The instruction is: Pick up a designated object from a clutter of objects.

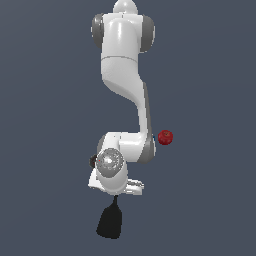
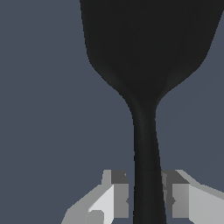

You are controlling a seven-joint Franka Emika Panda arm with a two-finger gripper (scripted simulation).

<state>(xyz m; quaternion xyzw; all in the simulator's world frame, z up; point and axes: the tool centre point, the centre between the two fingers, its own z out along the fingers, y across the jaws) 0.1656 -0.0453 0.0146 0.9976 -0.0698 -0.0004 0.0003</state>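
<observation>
I am at the grasp step, low over the black spatula [image 2: 146, 144], and my gripper [image 2: 146, 199] straddles its thin handle. In the wrist view one finger [image 2: 119, 194] stands on each side of the handle with a sliver of grey floor showing between pad and handle on both sides, so my jaws are apart and not yet clamped on anything. The handle runs straight between the fingers and widens into the broad flat blade further out from the gripper.

In the exterior view the spatula [image 1: 111, 220] shows only as its blade, poking out from under my wrist toward the camera; the handle is hidden by the arm. The red round object [image 1: 165, 137] lies well apart from the spatula, on the far side of my forearm, toward the exterior view's right. Something dark with a spot of red peeks out beside my wrist, too hidden to identify.

I judge the next move calls for closing squarely on the handle and then lifting straight up. The blade is the heavy end, so the spatula may tip as it rises.
</observation>
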